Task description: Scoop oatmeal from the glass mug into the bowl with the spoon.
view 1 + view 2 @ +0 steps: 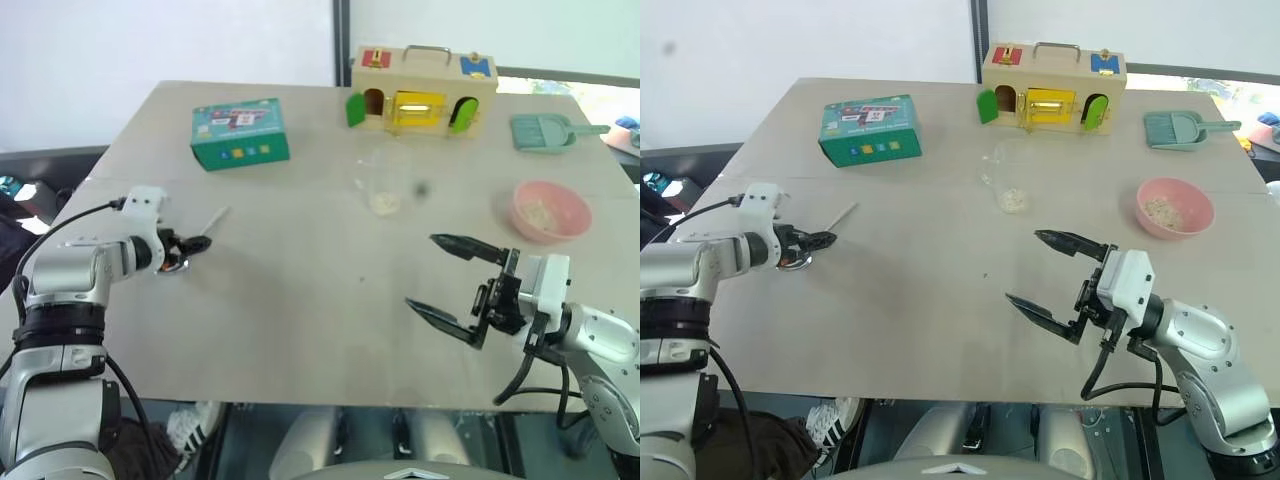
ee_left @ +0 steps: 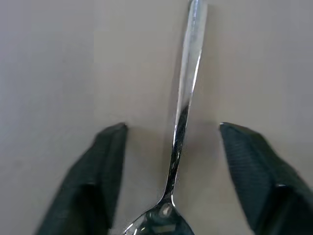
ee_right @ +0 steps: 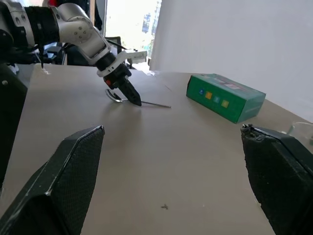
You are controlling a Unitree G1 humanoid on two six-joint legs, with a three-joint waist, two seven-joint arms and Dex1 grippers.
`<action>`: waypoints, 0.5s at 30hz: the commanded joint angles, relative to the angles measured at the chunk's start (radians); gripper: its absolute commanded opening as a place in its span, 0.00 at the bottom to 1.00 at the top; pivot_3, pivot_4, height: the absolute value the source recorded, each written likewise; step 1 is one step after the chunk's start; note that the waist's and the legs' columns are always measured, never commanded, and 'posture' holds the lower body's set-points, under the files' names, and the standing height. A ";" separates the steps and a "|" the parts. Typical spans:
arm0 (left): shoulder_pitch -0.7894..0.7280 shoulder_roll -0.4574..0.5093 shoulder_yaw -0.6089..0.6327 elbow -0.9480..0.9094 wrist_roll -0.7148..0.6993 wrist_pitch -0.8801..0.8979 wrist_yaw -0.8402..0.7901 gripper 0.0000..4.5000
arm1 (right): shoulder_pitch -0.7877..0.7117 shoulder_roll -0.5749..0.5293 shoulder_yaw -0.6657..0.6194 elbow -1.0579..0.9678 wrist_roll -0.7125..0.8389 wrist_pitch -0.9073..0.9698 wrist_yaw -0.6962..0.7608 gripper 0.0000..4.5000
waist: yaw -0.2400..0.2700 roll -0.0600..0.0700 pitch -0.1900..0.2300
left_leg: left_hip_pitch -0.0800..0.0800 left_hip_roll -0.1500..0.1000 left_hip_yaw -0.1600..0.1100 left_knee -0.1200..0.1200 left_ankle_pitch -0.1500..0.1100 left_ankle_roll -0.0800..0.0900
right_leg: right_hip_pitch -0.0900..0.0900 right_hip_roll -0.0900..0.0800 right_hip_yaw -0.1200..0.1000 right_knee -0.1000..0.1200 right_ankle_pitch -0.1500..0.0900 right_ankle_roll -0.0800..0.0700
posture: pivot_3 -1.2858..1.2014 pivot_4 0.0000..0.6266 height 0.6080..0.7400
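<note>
Hovering over the table [image 1: 300, 330], the right gripper [image 1: 450, 280] holds its 2 fingers wide apart and empty. At the table's left, the left gripper [image 2: 171, 147] straddles the spoon [image 2: 183, 107], fingers apart on either side of the handle without touching it. Farther back stand the glass mug [image 1: 383, 185] holding oatmeal [image 1: 384, 203], and the bowl [image 1: 548, 211] to its right.

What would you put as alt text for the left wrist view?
A shiny silver spoon lies on the beige table, its handle running between the left gripper's two black jaws, which stand apart on either side without touching it.
</note>
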 commanded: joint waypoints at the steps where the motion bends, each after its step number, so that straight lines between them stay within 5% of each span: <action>1: -0.039 0.004 -0.017 0.065 0.037 -0.045 -0.033 0.29 | 0.016 -0.004 -0.019 -0.024 -0.007 -0.012 -0.017 1.00 | 0.001 0.000 0.000 | 0.000 0.000 0.000 0.000 0.000 0.000 | 0.000 0.000 0.000 0.000 0.000 0.000 | 0.52 0.24 1.00; 4: -0.039 -0.001 -0.017 0.070 0.056 -0.054 -0.030 0.01 | 0.023 0.011 -0.021 -0.016 0.000 0.010 -0.052 1.00 | -0.001 0.000 0.000 | 0.000 0.000 0.000 0.000 0.000 0.001 | 0.000 0.000 0.000 0.000 0.000 0.000 | 0.52 0.24 1.00; 10: -0.023 -0.068 0.101 -0.071 0.004 -0.047 0.063 0.01 | 0.008 0.013 0.014 -0.042 -0.023 0.202 -0.209 1.00 | 0.002 0.000 0.000 | 0.000 0.000 0.000 0.000 0.000 0.001 | 0.000 0.000 0.000 0.000 0.000 0.000 | 0.52 0.24 1.00; 15: 0.092 -0.260 0.209 -0.469 -0.107 -0.360 0.028 0.01 | -0.158 -0.009 -0.005 -0.081 0.170 0.534 -0.328 1.00 | -0.001 -0.002 0.001 | -0.003 0.000 0.000 0.001 0.000 0.001 | -0.001 -0.001 0.000 0.000 0.000 0.000 | 0.52 0.24 1.00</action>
